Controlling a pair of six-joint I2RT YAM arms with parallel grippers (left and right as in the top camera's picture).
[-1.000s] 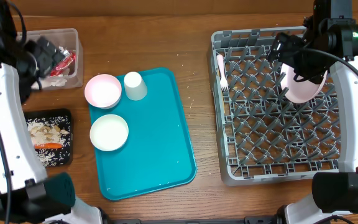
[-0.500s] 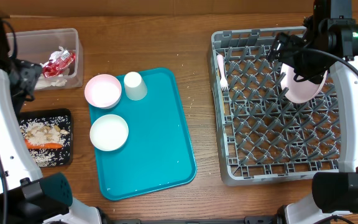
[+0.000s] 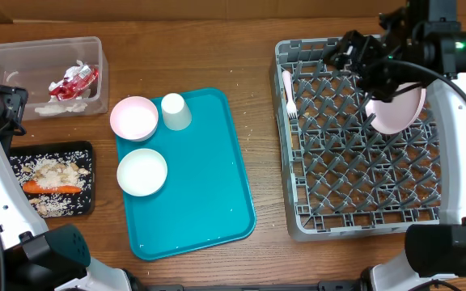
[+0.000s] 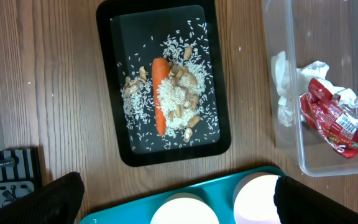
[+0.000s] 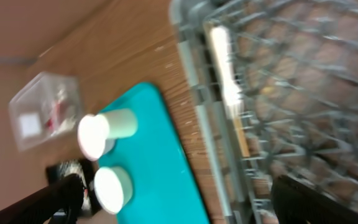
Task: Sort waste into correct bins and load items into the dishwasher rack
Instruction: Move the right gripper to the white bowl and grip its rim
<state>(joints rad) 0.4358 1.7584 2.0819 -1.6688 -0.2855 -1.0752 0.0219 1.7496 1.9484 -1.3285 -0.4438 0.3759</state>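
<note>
Pink plate [image 3: 399, 115] in rack [image 3: 362, 212], right gripper [image 3: 343, 50] nearby, jaws spread

Table [image 3: 257, 56]: matt grained wood. Tub [image 4: 328, 37]: clear plastic. Wrapper [image 4: 331, 118]: glossy film. Napkins [image 4: 284, 93]: crumpled paper. Teal tray [image 3: 209, 186]: smooth plastic. Rack [image 3: 362, 229]: matt plastic.

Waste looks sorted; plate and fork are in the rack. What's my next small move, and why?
Probably swing the open right tool left, off the rack, toward the cup. The cup, pink bowl and white bowl are at the teal tray, not yet racked, and the cup is nearest that arm.
</note>
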